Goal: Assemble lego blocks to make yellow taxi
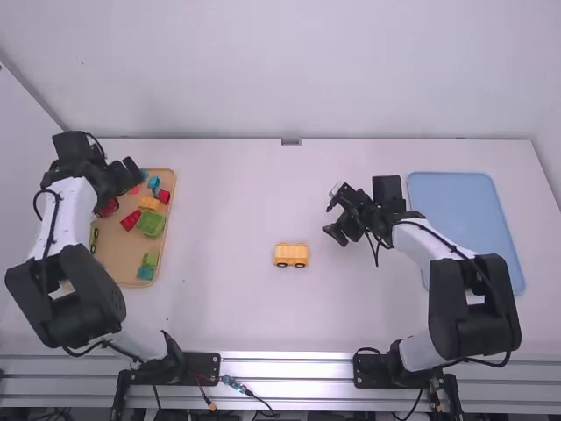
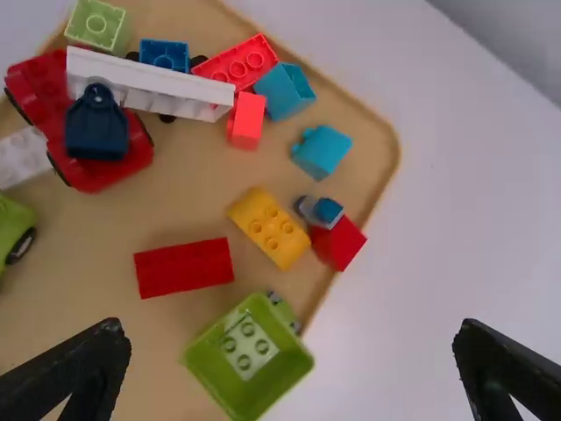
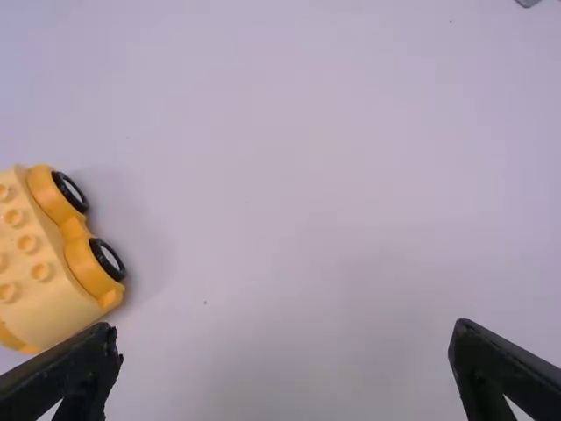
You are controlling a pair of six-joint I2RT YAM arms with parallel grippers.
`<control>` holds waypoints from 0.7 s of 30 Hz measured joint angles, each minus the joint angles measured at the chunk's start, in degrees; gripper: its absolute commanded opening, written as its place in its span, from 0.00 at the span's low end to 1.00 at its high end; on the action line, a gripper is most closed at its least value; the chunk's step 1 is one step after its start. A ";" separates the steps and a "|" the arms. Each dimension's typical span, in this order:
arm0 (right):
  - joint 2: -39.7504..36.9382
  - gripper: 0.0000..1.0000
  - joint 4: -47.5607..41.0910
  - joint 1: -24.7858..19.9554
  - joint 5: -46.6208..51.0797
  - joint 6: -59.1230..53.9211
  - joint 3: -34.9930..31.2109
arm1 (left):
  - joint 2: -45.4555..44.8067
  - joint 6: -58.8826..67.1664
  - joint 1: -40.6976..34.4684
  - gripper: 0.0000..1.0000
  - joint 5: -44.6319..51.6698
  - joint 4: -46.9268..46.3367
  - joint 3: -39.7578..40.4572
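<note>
Left hand (image 1: 121, 187) and right hand (image 1: 332, 218) gape, yellow car (image 1: 291, 253) stretching crosswise, front unclear.

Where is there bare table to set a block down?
Widest: the table between the wooden tray and yellow vehicle, and behind the vehicle to the back wall. The blue tray's far half is also bare. The wooden tray is crowded with blocks, the left claw above it.

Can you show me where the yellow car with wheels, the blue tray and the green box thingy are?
Yellow car (image 1: 291, 254): high view, on its side.
Blue tray (image 1: 458, 210): high view, on its flat bottom.
Green box (image 2: 223, 380): left wrist view, on its inside wall.
</note>
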 measured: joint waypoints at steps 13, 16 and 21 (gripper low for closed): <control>0.00 0.99 1.66 0.02 0.00 0.59 0.02 | 2.08 -15.82 -0.46 0.99 5.90 -5.46 5.07; 0.00 0.99 1.84 0.00 -0.02 1.11 0.02 | 5.14 -19.85 -0.63 1.00 3.32 -9.31 9.99; 0.00 0.99 1.81 0.00 -0.02 1.31 0.02 | 13.40 -23.71 -1.14 0.98 1.73 -15.10 19.19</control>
